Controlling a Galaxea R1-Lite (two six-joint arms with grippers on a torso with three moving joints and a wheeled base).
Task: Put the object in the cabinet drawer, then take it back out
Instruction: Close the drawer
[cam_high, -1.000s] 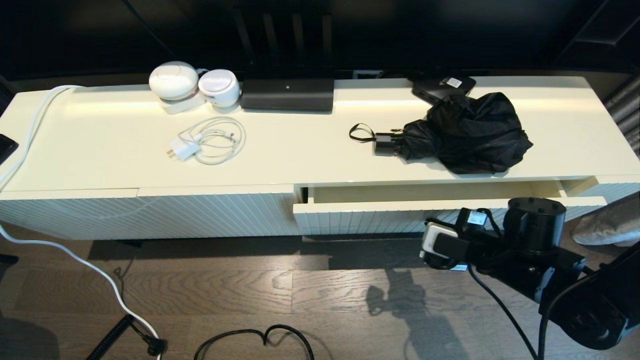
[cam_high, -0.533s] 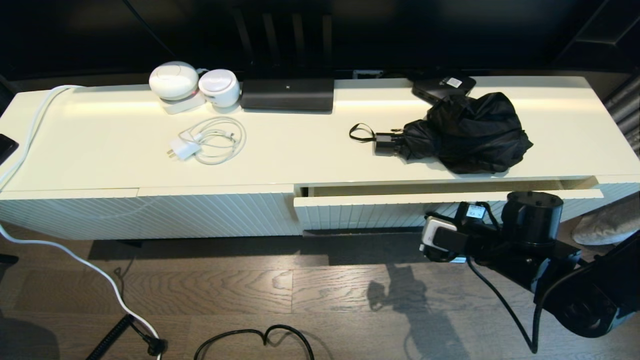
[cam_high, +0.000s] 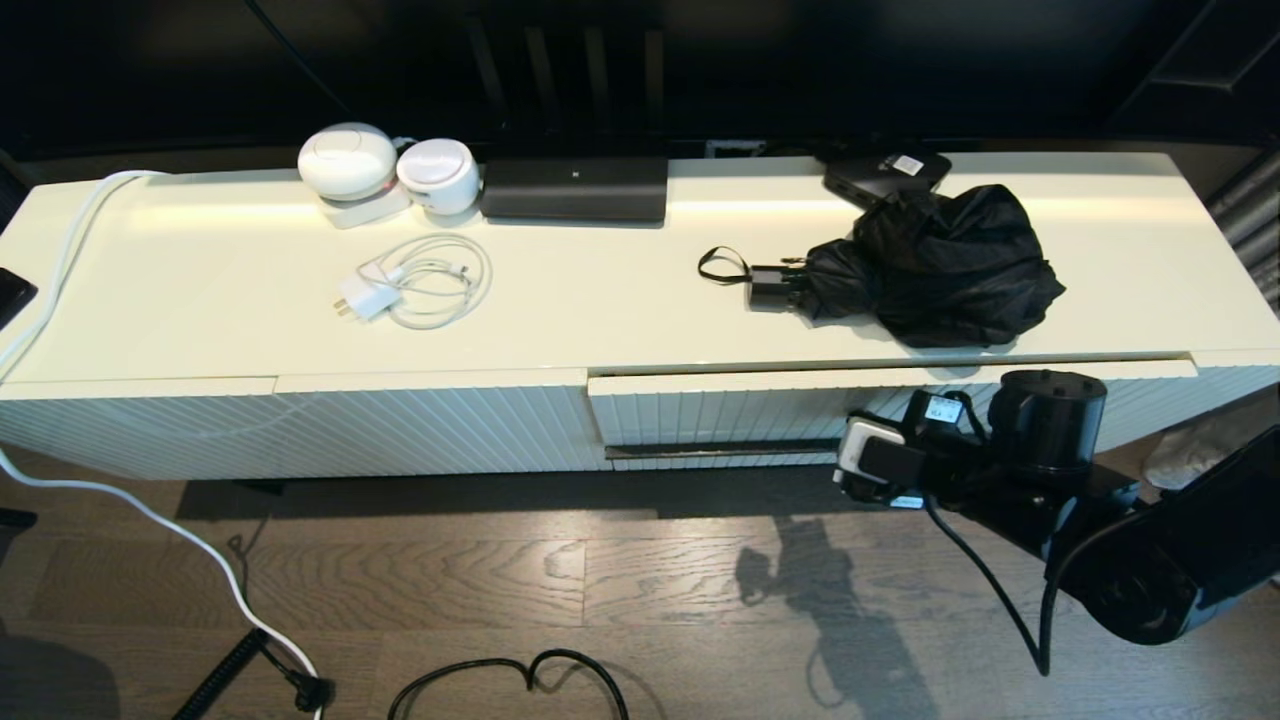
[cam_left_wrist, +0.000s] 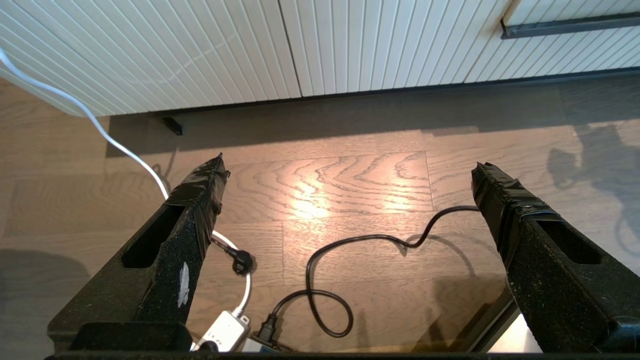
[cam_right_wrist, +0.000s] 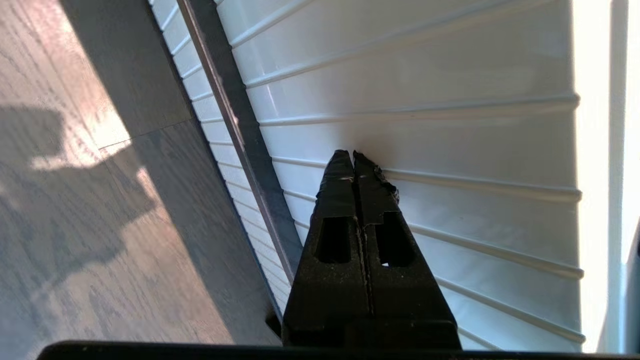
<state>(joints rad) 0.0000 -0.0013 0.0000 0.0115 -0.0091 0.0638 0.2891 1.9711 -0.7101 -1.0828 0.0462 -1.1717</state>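
Observation:
The black folding umbrella (cam_high: 930, 265) lies on the cabinet top at the right, fabric bunched, handle and wrist loop (cam_high: 722, 266) pointing left. Below it the ribbed cream drawer (cam_high: 720, 415) sticks out slightly from the cabinet front, its dark bar handle (cam_high: 720, 450) along the lower edge. My right arm (cam_high: 1000, 460) reaches in low at the drawer's right half. The right gripper (cam_right_wrist: 353, 155) is shut and empty, its tips against the ribbed drawer front (cam_right_wrist: 450, 75), beside the bar handle (cam_right_wrist: 240, 130). My left gripper (cam_left_wrist: 348, 164) hangs open over the wooden floor, holding nothing.
On the cabinet top are a white charger with coiled cable (cam_high: 415, 280), two white round devices (cam_high: 347, 160), a long black device (cam_high: 575, 188) and a flat black box (cam_high: 885, 172) behind the umbrella. A diagonally ribbed panel (cam_high: 300, 425) is left of the drawer. Cables (cam_high: 500, 680) lie on the floor.
The drawer has slid from partly open to nearly closed. My right arm has moved forward toward the cabinet with it. The umbrella has not moved.

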